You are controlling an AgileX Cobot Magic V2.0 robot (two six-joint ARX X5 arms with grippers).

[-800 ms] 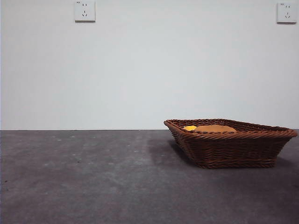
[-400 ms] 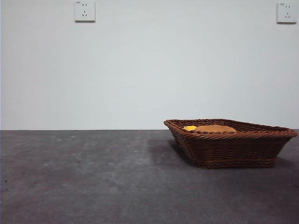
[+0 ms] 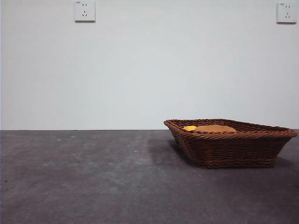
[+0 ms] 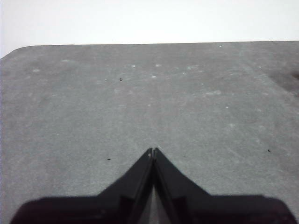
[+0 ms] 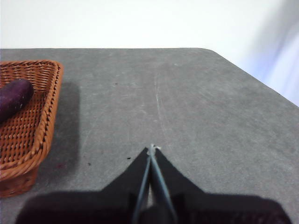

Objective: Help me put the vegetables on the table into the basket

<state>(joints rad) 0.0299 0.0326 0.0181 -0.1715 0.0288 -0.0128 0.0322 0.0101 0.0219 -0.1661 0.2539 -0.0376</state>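
Observation:
The brown wicker basket stands on the dark grey table at the right. Over its rim show the tan potato and a bit of the yellow corn cob. In the right wrist view the basket holds the dark purple eggplant. My right gripper is shut and empty, over bare table beside the basket. Also shut and empty, my left gripper hangs over bare table. Neither arm appears in the front view.
Two wall sockets sit high on the white wall behind. The table's rounded corner and its edge run near the right gripper. Another rounded table corner lies beyond the left gripper.

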